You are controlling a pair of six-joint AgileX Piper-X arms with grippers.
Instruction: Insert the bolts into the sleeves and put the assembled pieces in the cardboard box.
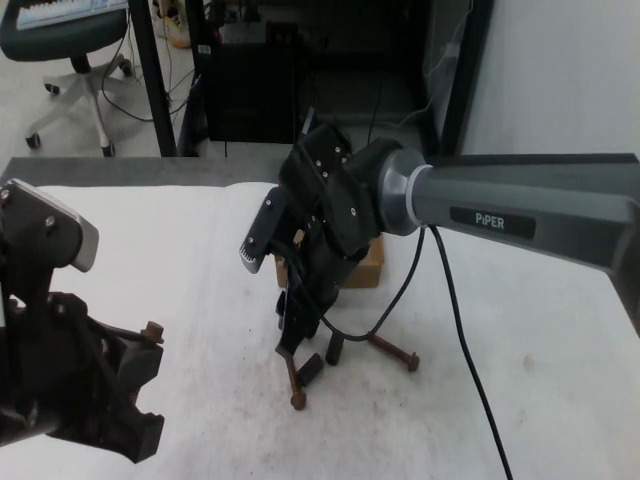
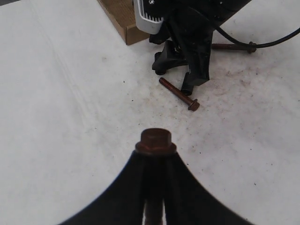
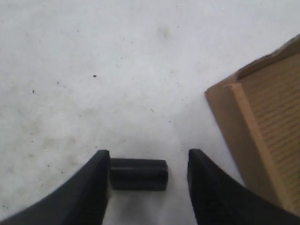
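Note:
My left gripper is shut on a rusty bolt, whose hex head sticks out past the fingertips. In the high view this gripper hangs at the near left with the bolt. My right gripper is open, low over the cloth, with a black sleeve lying between its fingers and touching one of them. It stands just in front of the cardboard box, whose corner is beside it. In the high view the right gripper points down at mid-bench.
A loose bolt lies on the white cloth beside the right gripper, another bolt farther right. Two more black sleeves lie near them. The right arm's cable trails across the cloth. An office chair stands behind the bench.

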